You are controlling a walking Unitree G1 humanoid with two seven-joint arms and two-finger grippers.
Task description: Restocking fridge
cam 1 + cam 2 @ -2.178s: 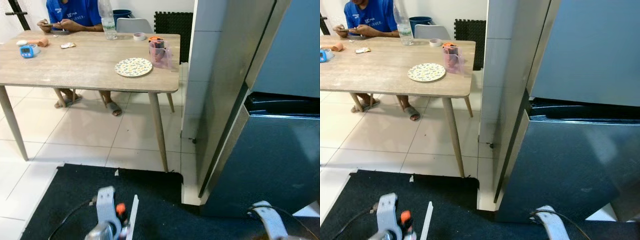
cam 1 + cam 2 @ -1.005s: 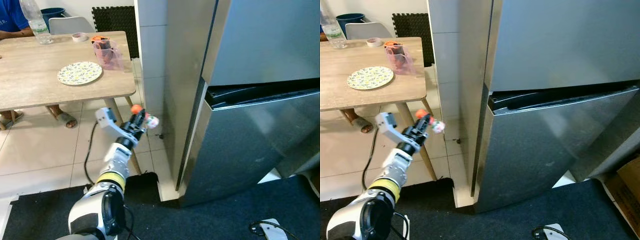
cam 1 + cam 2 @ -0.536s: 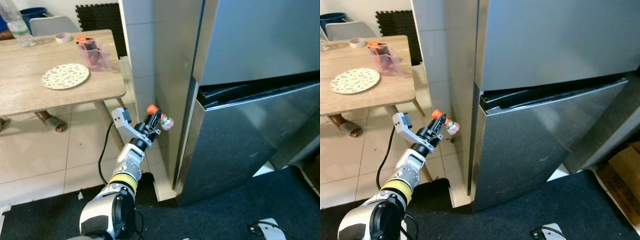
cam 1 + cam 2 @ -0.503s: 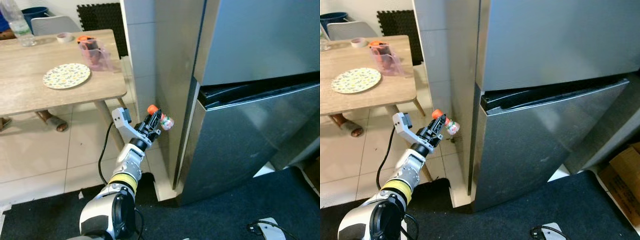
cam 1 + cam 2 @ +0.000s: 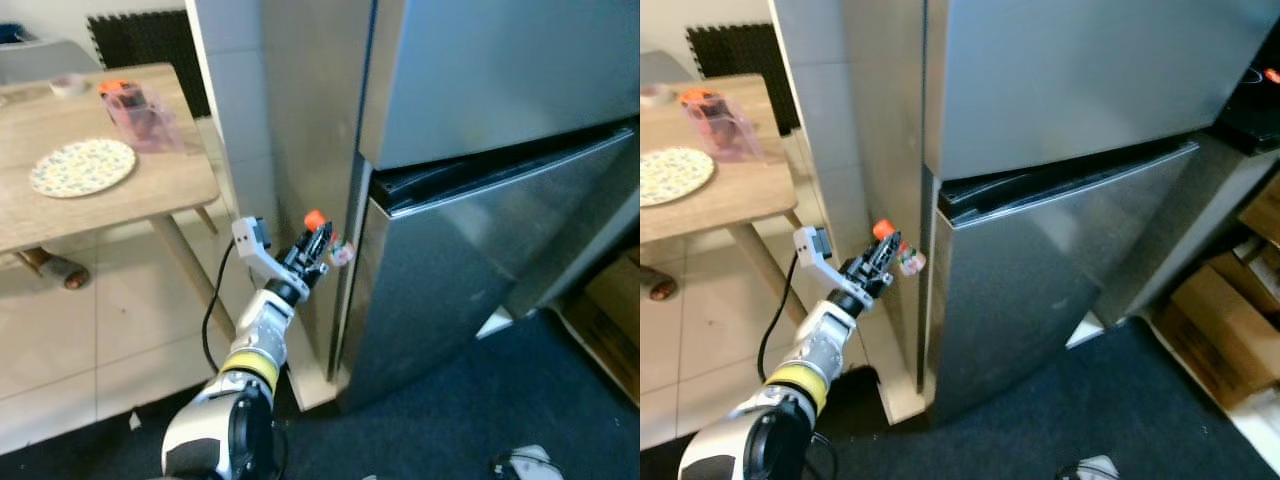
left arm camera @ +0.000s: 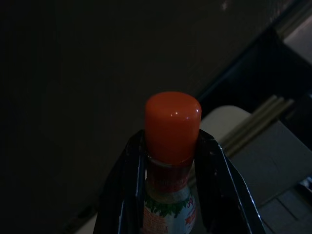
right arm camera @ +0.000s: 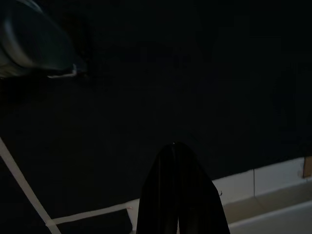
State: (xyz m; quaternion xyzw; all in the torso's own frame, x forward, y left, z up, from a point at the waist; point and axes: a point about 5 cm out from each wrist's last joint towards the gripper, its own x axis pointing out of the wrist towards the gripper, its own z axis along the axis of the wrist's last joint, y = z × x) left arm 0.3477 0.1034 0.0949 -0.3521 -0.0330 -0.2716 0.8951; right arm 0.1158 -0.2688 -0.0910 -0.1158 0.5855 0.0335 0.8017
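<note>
Left tool [image 5: 318,247] clamps a small bottle [image 5: 338,253] by the neck, its two black fingers [image 6: 127,180] pressed either side just under a glossy, rounded orange cap [image 6: 172,126]; printed label below. Bottle held in the air, just beside the fridge's [image 5: 470,260] left front edge, near the dark seam between upper and lower doors. Fridge doors smooth brushed steel, flat, lower door [image 5: 1040,270] shut. Right tool [image 7: 178,195] hangs over dark matting [image 7: 146,97], fingers pressed together. Pale wood-grain worktop [image 5: 60,205] at left carries a round patterned plate [image 5: 83,166] and a clear pink plastic jug [image 5: 142,109].
</note>
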